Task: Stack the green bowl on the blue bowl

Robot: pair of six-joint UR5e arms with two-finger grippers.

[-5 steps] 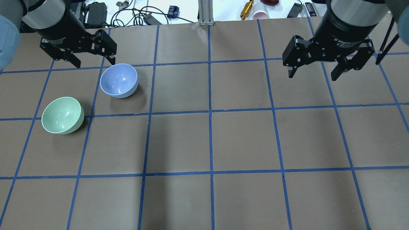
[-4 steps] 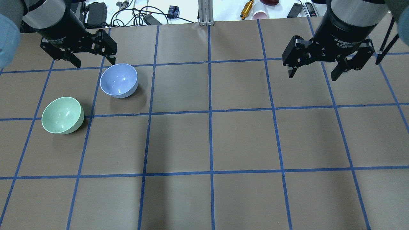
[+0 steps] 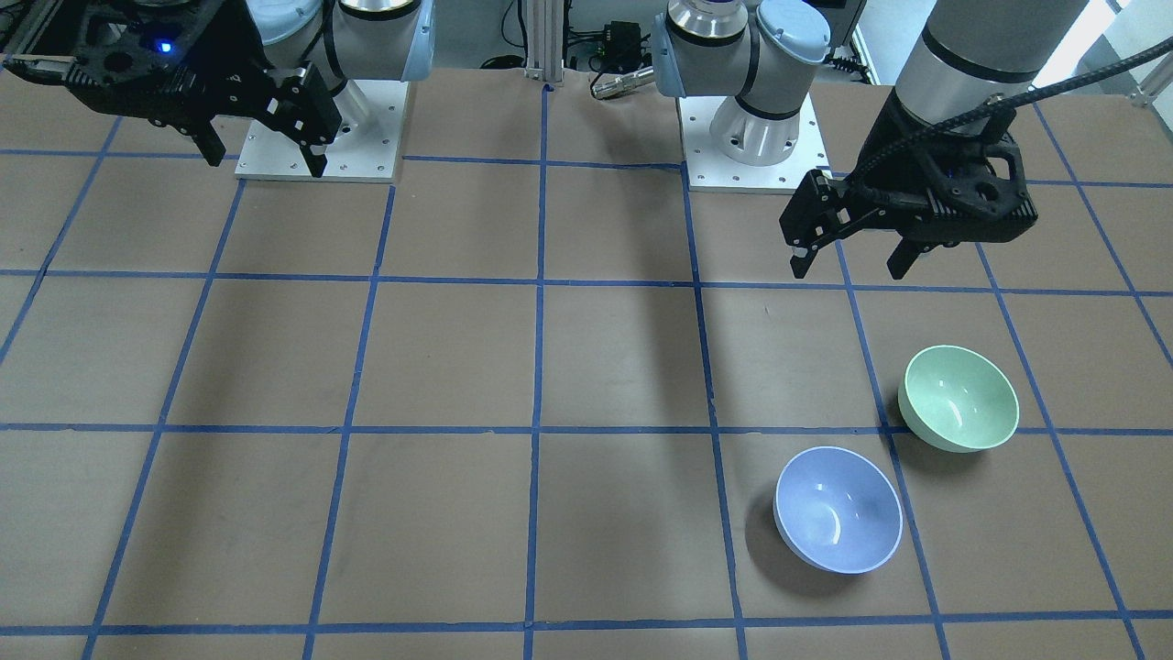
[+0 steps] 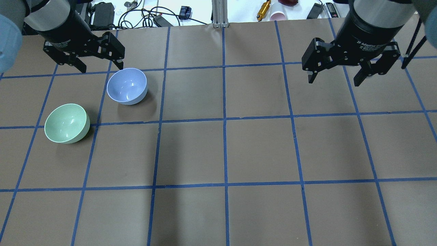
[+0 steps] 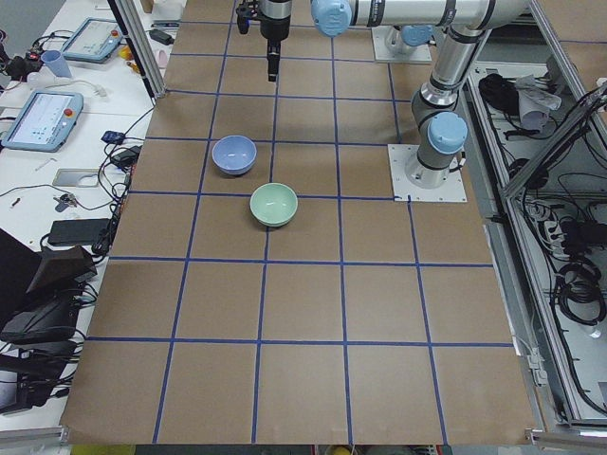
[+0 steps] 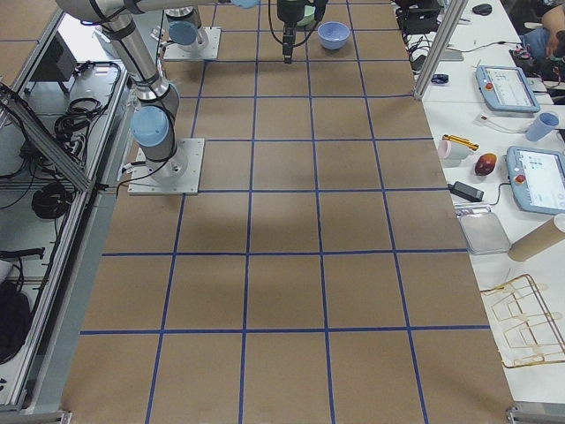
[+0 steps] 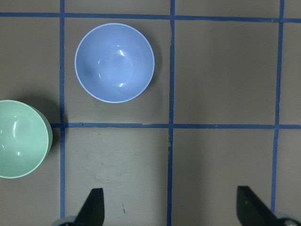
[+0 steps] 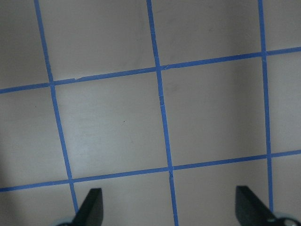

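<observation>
A: So, what did the front-facing view show?
B: The green bowl (image 3: pixel 959 399) and the blue bowl (image 3: pixel 838 509) sat upright on the table (image 3: pixel 440 367), near each other but apart. The left gripper (image 3: pixel 848 271) hovered near them, jaws spread, empty.
A: And overhead?
B: The right gripper (image 4: pixel 333 82) hung well apart from both bowls, jaws likewise spread and empty.
A: The left wrist view?
B: 2 bowls, not touching, bare table between them.
</observation>
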